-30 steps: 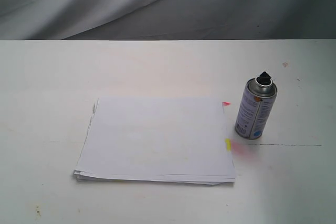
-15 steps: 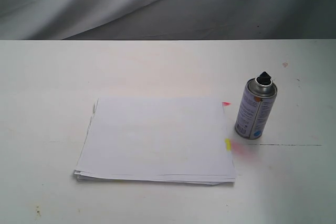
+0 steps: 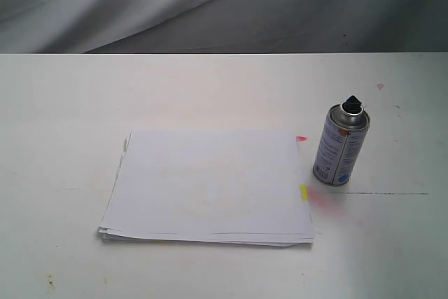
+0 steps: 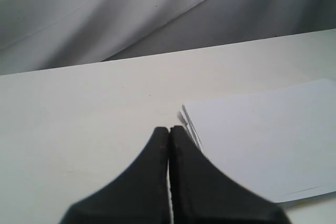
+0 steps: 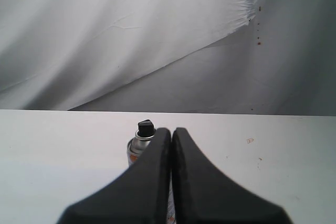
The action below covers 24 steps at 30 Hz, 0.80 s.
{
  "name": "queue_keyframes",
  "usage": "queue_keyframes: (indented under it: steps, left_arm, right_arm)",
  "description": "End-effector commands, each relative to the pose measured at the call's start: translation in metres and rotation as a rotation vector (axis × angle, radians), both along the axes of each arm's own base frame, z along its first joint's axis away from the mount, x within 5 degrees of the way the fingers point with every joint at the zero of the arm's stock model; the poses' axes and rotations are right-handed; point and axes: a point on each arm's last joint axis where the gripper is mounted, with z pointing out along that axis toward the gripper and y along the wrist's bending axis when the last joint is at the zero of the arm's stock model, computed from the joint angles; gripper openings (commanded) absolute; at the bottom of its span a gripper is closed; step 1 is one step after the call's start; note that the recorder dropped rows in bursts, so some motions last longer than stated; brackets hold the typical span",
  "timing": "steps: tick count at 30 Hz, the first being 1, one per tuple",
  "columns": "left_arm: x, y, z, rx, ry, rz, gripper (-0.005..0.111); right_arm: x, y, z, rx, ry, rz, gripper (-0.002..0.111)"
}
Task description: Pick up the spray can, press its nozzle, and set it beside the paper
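exterior view: a white counter (image 3: pixel 210 89) is filling most of the scene, with a wrinkled grey cloth (image 3: pixel 210 5) hanging behind its far edge. the paper (image 3: pixel 210 183) is lying flat near the middle, its sheets slightly fanned at the near left corner. a pink tab (image 3: pixel 302 138) and a yellow tab (image 3: pixel 304 192) are sticking out along its right edge. the spray can (image 3: pixel 341 146) is standing upright just beside that right edge, apart from the sheets, with the black nozzle (image 3: pixel 352 103) sitting on its shiny dome. a faint pink smear (image 3: pixel 325 201) is showing on the counter between can and paper, and a thin dark line (image 3: pixel 392 193) is running off to the right. neither arm is showing here.

left wrist view: the left fingers (image 4: pixel 166 131) are pressing together tip to tip, holding nothing and hovering over bare counter just beside a fanned corner of the paper. the far side of the paper is running out of frame, and the finger bases are being cut off by the frame edge.

right wrist view: the right fingers (image 5: pixel 168 132) are closing flat against each other, gripping nothing. they are covering most of the spray can; only its nozzle, dome and a strip of label are peeking past them. whether the tips are touching the can is hard to make out.
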Motion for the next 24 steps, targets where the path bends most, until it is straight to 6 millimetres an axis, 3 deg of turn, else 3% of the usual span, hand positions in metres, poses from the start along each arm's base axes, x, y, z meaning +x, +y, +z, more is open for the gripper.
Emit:
queue_keyframes:
  steps: [1, 14, 17, 24]
  left_arm:
    - [-0.001, 0.0, -0.001, -0.011, -0.001, 0.004, 0.0]
    - [-0.001, 0.0, -0.001, -0.011, -0.003, 0.004, 0.0]
    - [-0.001, 0.0, -0.001, -0.011, -0.003, 0.004, 0.0]
    - [-0.001, 0.0, -0.001, -0.011, -0.003, 0.004, 0.0]
  right_arm:
    - [0.0, 0.0, -0.001, -0.007, -0.008, -0.006, 0.0]
    - [0.0, 0.0, -0.001, -0.007, -0.008, -0.006, 0.0]
    - [0.0, -0.001, -0.001, -0.114, -0.022, -0.016, 0.0]
    - [-0.001, -0.004, -0.018, -0.215, 0.158, -0.028, 0.0]
